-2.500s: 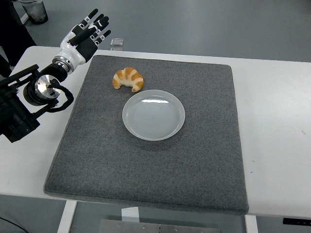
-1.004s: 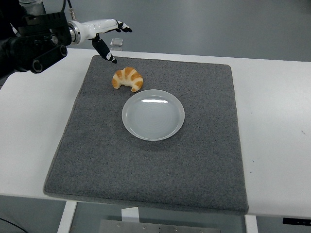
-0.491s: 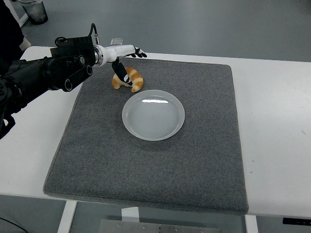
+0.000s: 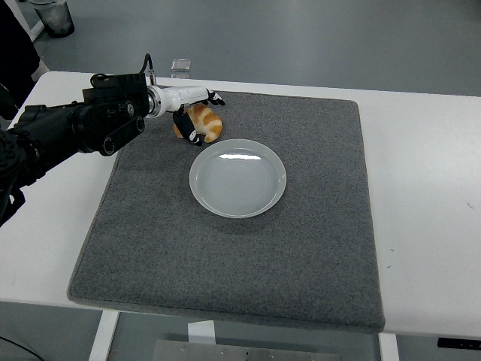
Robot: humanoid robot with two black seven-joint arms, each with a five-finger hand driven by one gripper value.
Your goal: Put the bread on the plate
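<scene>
A golden croissant point(image 4: 207, 122) lies on the grey mat point(image 4: 225, 263), just beyond and left of the white plate point(image 4: 237, 180), which holds nothing. My left hand point(image 4: 197, 114) reaches in from the left and is still nearly open around the croissant, thumb on its near side and fingers point(image 4: 213, 97) over its far side. The croissant still rests on the mat. The right arm is out of view.
A small clear object point(image 4: 179, 66) sits at the table's far edge behind my hand. A dark bin point(image 4: 51, 15) stands on the floor at the top left. The white table point(image 4: 428, 188) shows bare to the right of the mat.
My left arm swung in from the left edge and came down onto the croissant. The thumb has moved to its near side and the fingers are still nearly open around it. The plate has not moved.
</scene>
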